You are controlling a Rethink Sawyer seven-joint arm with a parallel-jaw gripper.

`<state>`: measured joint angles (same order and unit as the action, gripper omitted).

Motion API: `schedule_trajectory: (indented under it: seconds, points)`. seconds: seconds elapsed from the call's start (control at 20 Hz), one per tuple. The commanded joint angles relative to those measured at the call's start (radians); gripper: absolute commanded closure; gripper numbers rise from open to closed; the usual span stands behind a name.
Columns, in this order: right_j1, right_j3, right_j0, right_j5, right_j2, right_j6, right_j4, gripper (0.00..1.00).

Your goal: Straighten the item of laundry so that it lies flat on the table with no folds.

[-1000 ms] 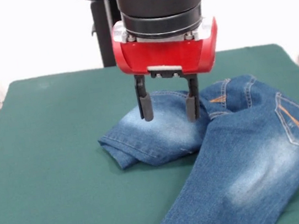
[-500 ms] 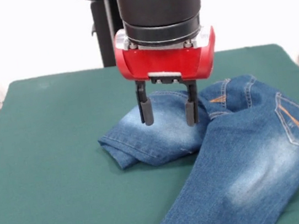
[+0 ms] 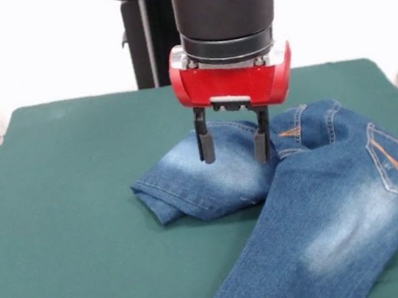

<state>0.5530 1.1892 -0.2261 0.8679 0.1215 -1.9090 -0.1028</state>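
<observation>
Bench (image 3: pixel 67 212): dark green top. Jeans (image 3: pixel 325 205): blue denim, right of centre, one leg folded leftward, the other running near. Gripper (image 3: pixel 233 146): jaws spread open, empty, over the folded leg. No legible writing.

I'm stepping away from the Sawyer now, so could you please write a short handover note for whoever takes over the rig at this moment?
Gripper: open, empty, pointing down over the folded leg, holding nothing.
Jeans: on the green table, toward the picture's right. One leg is folded back across the middle, its hem end pointing to the picture's left; the other leg runs off the bottom edge. The back pockets face up.
Done: nothing visibly straightened yet.
Left: grasp the folded leg, pull it out straight, then smooth the jeans flat. The fingertips do not touch the denim.
</observation>
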Motion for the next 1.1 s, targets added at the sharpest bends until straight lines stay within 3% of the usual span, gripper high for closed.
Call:
schedule_trajectory:
  seconds: [0.05, 0.4, 0.65, 1.1]
  points:
    - [0.022, 0.271, 0.020, -0.091, 0.012, -0.144, 0.017, 0.00]
    - [0.033, 0.311, 0.014, -0.131, 0.011, -0.140, 0.015, 0.00]
    - [-0.008, 0.284, 0.012, -0.174, 0.009, -0.137, -0.003, 0.00]
    - [0.006, 0.285, 0.022, -0.167, -0.002, -0.150, 0.007, 0.00]
